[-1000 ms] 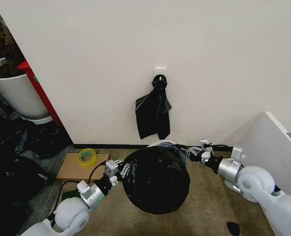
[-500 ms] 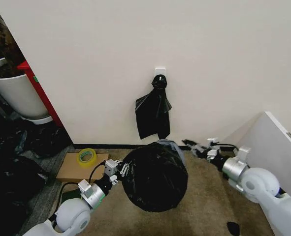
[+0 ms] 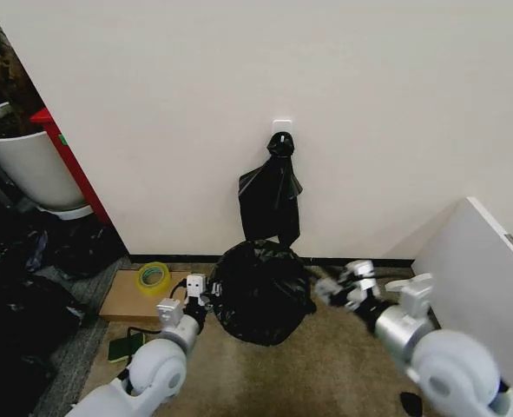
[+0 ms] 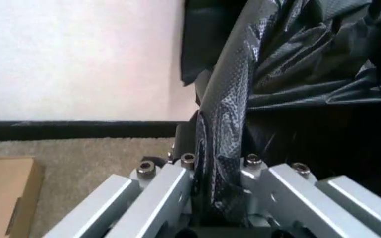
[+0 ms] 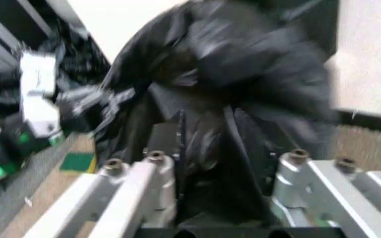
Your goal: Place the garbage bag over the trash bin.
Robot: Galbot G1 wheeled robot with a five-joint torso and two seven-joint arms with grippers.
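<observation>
My left end effector [image 3: 195,292] is down at about seven o'clock in the head view, pressed against the left flank of the garbage bag [image 3: 261,292], and my left wrist camera confirms it: a twisted fold of glossy black plastic [image 4: 225,124] runs straight down between my metal fingers [image 4: 167,191], so I am clamped on the bag. The bag sits as a rounded, crinkled black mound on the brown carpet [image 3: 325,373], right at the foot of the wall, directly beneath the narrower bunch of black bags [image 3: 270,201] hanging from a wall hook. The trash bin is hidden under the plastic, so I cannot make out any of it. My right end effector [image 3: 343,287] is at about five o'clock, just beside the bag's right edge; in the right wrist camera black film [image 5: 210,144] lies between my fingers [image 5: 157,183], but that picture is smeared and I cannot tell whether I am gripping. A roll of yellow tape [image 3: 153,276] rests on a flat cardboard box [image 3: 130,300] at eight o'clock.
</observation>
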